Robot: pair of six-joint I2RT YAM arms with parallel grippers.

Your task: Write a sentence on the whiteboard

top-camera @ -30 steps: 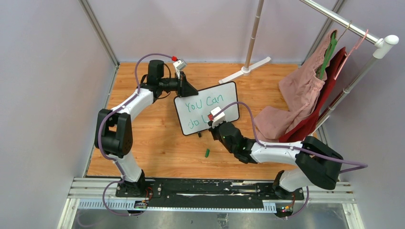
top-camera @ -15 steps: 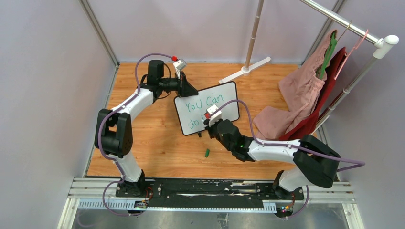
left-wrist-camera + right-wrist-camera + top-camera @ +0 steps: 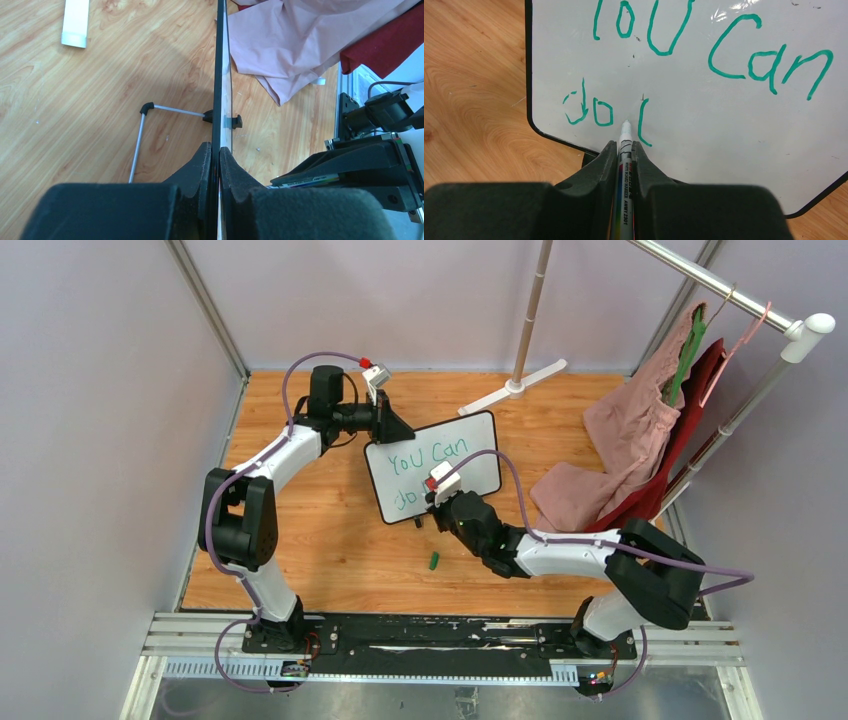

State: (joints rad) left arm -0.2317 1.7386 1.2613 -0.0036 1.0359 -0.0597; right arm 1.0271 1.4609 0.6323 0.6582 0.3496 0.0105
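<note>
The whiteboard (image 3: 470, 440) stands tilted on the wooden floor, its face filling the right wrist view (image 3: 734, 125). Green writing reads "You Can" (image 3: 714, 45) on the top line and "do" (image 3: 586, 107) plus one curved stroke (image 3: 642, 122) below. My left gripper (image 3: 392, 430) is shut on the board's top left edge; in the left wrist view (image 3: 218, 155) the board (image 3: 218, 75) runs edge-on between the pads. My right gripper (image 3: 437, 508) is shut on a whiteboard marker (image 3: 624, 150), its tip at the board just left of the curved stroke.
A green marker cap (image 3: 434, 561) lies on the floor in front of the board. A clothes rack base (image 3: 512, 388) stands behind it. Pink and red garments (image 3: 640, 440) hang and pool at the right. The board's wire stand (image 3: 142, 135) shows behind it.
My right gripper has moved left along the lower line with the marker, hiding more of the curved stroke after "do" in the top view. The left arm and board have not moved.
</note>
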